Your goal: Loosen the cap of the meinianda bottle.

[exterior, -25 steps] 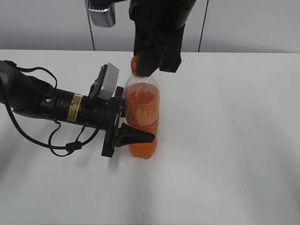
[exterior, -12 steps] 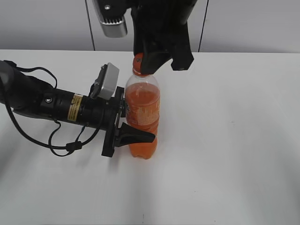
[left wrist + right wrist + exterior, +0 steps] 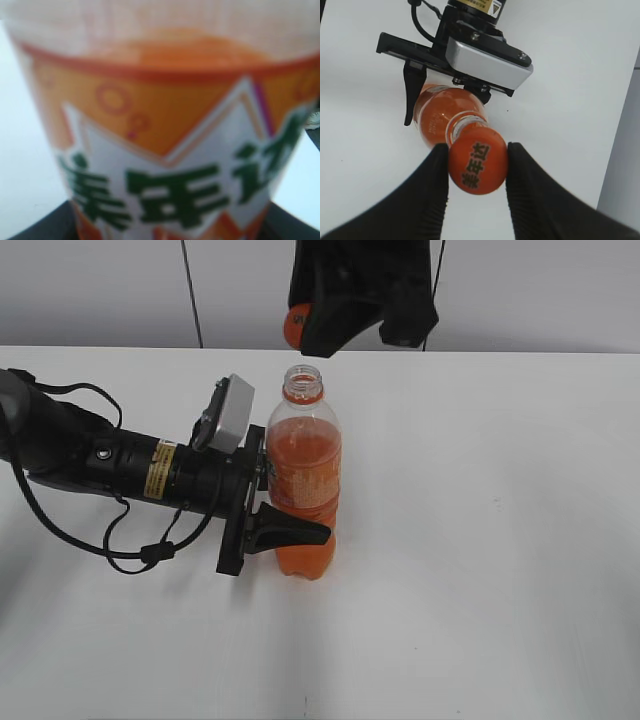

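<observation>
The meinianda bottle (image 3: pixel 303 465) stands upright on the white table (image 3: pixel 500 540), its mouth bare with only the orange neck ring around it. My left gripper (image 3: pixel 298 508) is shut on its waist from the left, and the label (image 3: pixel 170 150) fills the left wrist view. The orange cap (image 3: pixel 296 324) hangs clear above the bottle, with my right gripper (image 3: pixel 312 332) shut on it. In the right wrist view the cap (image 3: pixel 478 165) sits between the two black fingers, with the bottle (image 3: pixel 440 112) below.
The left arm (image 3: pixel 90 455) lies across the table's left side with a looping cable (image 3: pixel 130 545) beside it. Its wrist camera (image 3: pixel 225 415) sits just left of the bottle's shoulder. A grey wall (image 3: pixel 540 290) runs behind the table's far edge.
The right gripper has risen from the bottle's neck, carrying the cap off it. The bottle mouth now stands uncovered. The left gripper and bottle have not moved.
</observation>
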Tool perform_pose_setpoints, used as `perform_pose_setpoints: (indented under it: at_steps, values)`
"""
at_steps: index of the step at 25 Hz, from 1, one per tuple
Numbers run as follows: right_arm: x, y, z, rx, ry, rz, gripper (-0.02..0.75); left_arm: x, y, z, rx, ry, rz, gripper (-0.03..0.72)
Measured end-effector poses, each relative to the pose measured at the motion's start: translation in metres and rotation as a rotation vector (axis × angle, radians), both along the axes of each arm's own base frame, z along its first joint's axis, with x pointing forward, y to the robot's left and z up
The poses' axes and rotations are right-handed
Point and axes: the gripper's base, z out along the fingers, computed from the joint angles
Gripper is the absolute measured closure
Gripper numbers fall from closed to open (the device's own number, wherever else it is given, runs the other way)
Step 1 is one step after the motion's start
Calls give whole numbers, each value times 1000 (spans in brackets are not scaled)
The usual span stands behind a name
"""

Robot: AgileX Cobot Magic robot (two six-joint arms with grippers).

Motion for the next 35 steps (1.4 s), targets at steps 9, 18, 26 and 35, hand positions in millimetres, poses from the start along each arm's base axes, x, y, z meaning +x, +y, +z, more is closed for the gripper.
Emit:
perform_pose_setpoints:
  at_steps: [9, 18, 26, 35]
  values:
    - [9, -15, 13, 71, 51, -460, 469, 0, 0, 0, 0, 0, 0, 288]
    - [64, -93, -12, 219, 204, -1164, 469, 0, 0, 0, -1, 0, 2, 288]
    - [90, -179, -89, 263, 306, -1527, 469, 0, 0, 0, -1, 0, 2, 288]
    - [77, -240, -155, 318, 379, -1746, 469, 0, 0, 0, -1, 0, 2, 288]
